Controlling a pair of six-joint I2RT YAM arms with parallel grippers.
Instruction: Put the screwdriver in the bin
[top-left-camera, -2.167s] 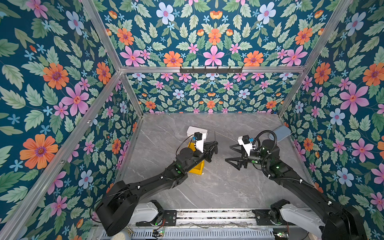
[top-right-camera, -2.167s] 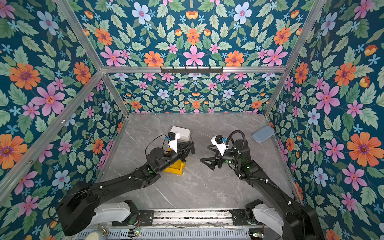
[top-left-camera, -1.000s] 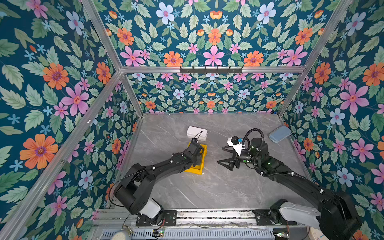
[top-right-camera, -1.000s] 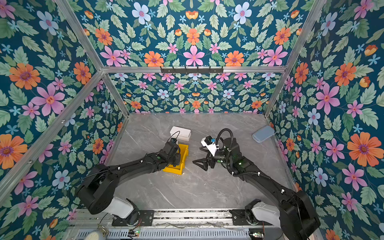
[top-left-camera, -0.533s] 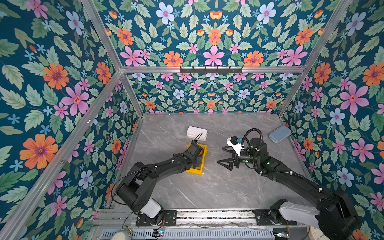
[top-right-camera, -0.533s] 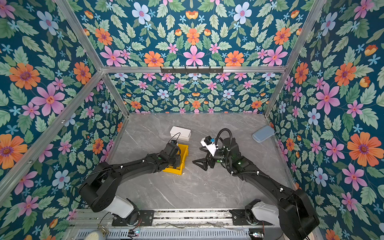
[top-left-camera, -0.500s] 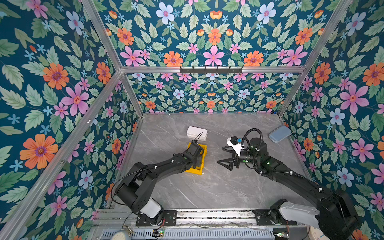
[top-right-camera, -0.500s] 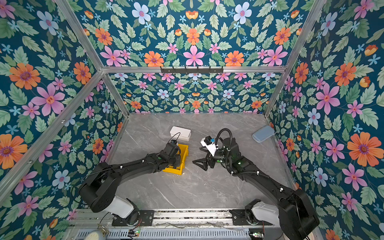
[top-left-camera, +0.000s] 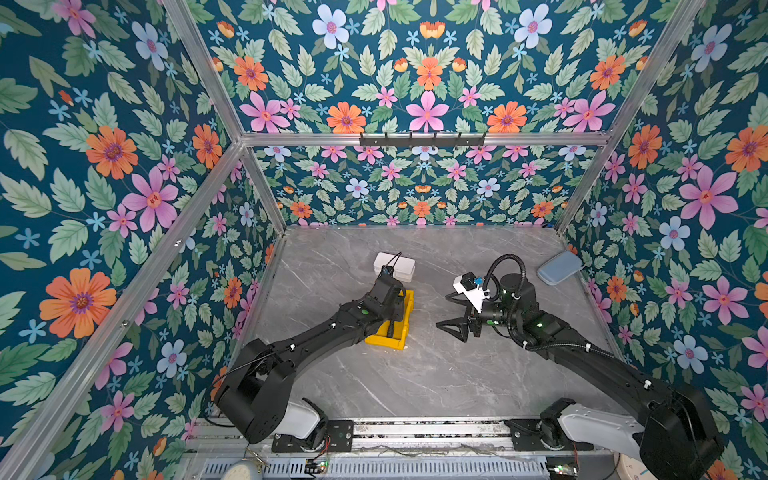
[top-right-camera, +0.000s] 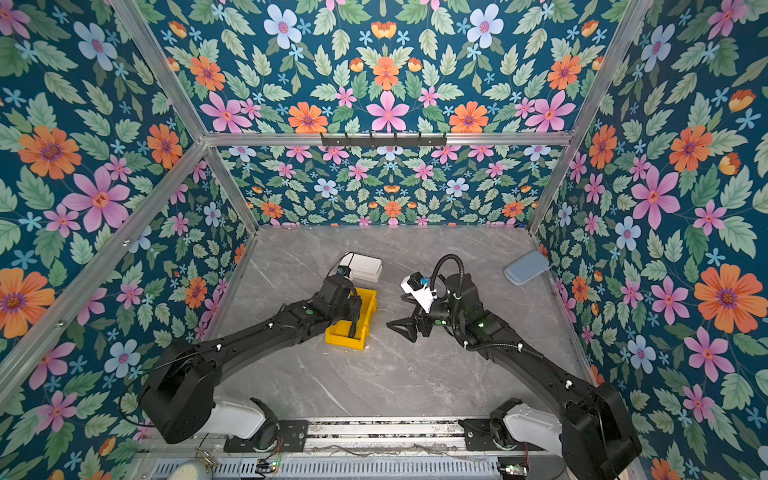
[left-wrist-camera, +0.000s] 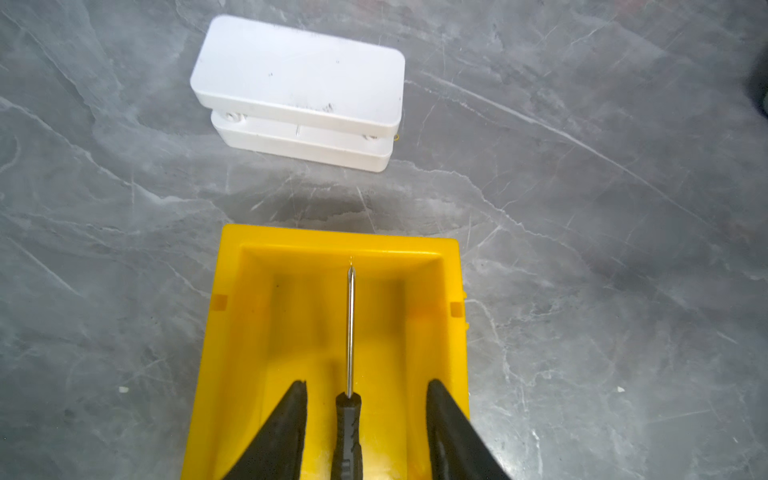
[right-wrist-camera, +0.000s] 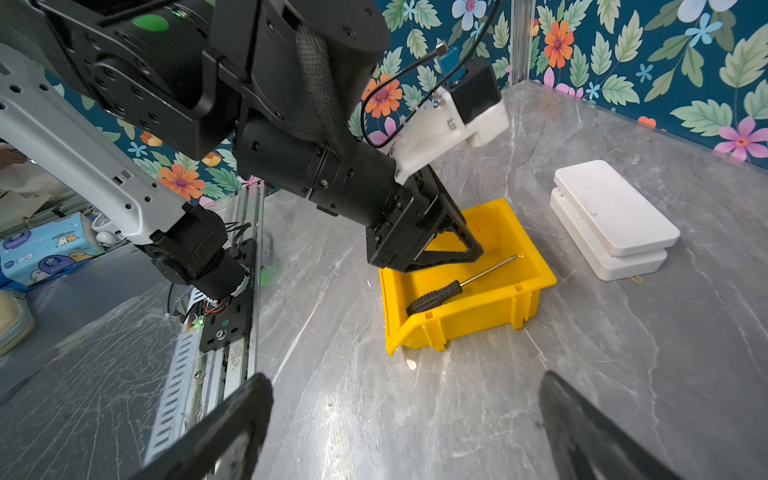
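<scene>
Here, at the left of both top views, the left arm (top-left-camera: 328, 332) reaches over the yellow bin (top-left-camera: 409, 309) and covers most of its inside, so the screwdriver cannot be made out from above. The left wrist view settles it: the left gripper (left-wrist-camera: 366, 382) has its jaws parted inside the bin, one on each side of the screwdriver (left-wrist-camera: 350, 357). Yellow shows in both gaps, so nothing is held. The end of the black handle is cut off by the frame edge. In the right wrist view the screwdriver lies on the bin's floor, its thin shaft pointing toward the tall end wall, with the claw close by it. Beyond the bin sits a white box (left-wrist-camera: 299, 83), near it but apart. Further right, the right gripper (top-left-camera: 449, 331) hovers over the bare table (top-left-camera: 415, 374), spread wide and empty. Its fingers (right-wrist-camera: 245, 407) run out of the frame in the right wrist view. A blue-grey pad (top-left-camera: 559, 268) lies by the right wall.
</scene>
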